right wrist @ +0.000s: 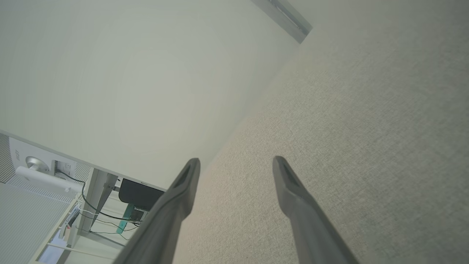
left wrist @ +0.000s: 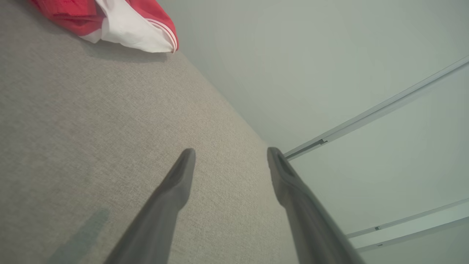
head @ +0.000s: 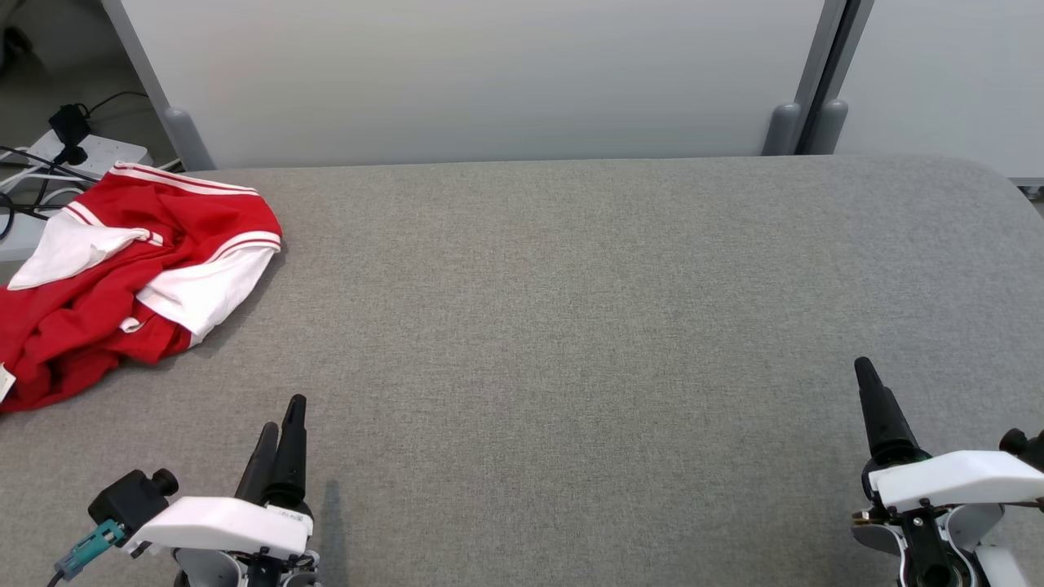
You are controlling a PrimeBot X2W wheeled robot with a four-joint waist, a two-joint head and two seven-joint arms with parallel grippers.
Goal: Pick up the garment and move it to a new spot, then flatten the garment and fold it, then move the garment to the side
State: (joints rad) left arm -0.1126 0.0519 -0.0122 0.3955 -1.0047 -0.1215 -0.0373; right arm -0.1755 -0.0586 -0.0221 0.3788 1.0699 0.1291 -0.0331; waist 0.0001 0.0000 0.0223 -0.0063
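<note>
Nearest, the left gripper (left wrist: 231, 150) is hanging over the near left part of the grey table (head: 571, 326); its two dark fingers (left wrist: 172, 190) are standing wide apart and are holding nothing; the right gripper (right wrist: 236, 159) is hanging over the near right part of the table; its fingers (right wrist: 293, 198) are standing wide apart too, with nothing between them. The red and white garment (head: 122, 277) is lying in a crumpled heap on the far left corner of the table, well apart from both grippers; white parts are showing on top of the red. A pale wall panel (head: 489, 81) is standing along the table's far edge; a white power strip (head: 90, 155) with black cables is lying beyond the table's far left corner.
</note>
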